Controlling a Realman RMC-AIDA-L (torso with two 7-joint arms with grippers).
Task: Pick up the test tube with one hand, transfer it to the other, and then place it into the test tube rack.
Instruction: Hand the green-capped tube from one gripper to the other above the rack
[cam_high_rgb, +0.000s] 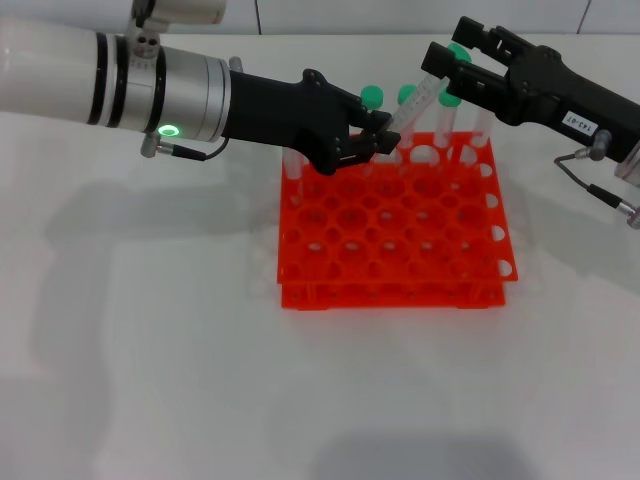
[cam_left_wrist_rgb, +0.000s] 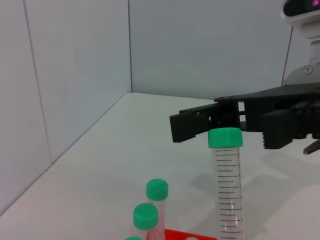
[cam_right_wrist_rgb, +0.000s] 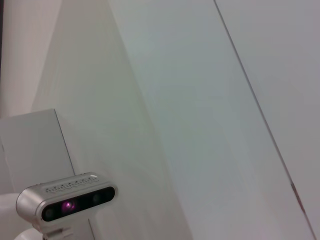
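My left gripper (cam_high_rgb: 385, 138) is clamped on the lower end of the tube (cam_high_rgb: 415, 108), which tilts over the rack's (cam_high_rgb: 395, 225) back rows. My right gripper (cam_high_rgb: 455, 68) is spread wide w/ fingers either side of the tube's green cap (cam_left_wrist_rgb: 225, 137), not touching. Other tubes (cam_left_wrist_rgb: 157, 192) stand in back row.

I see a bright orange-red rack (cam_high_rgb: 395, 235) on my white bench (cam_high_rgb: 200, 380). The clear tube (cam_left_wrist_rgb: 226, 185) has a green cap and fine black graduation lines. Both grippers are black, my left (cam_high_rgb: 375, 135) on a silver-white arm with a green light, my right (cam_high_rgb: 450, 65) with a white label.
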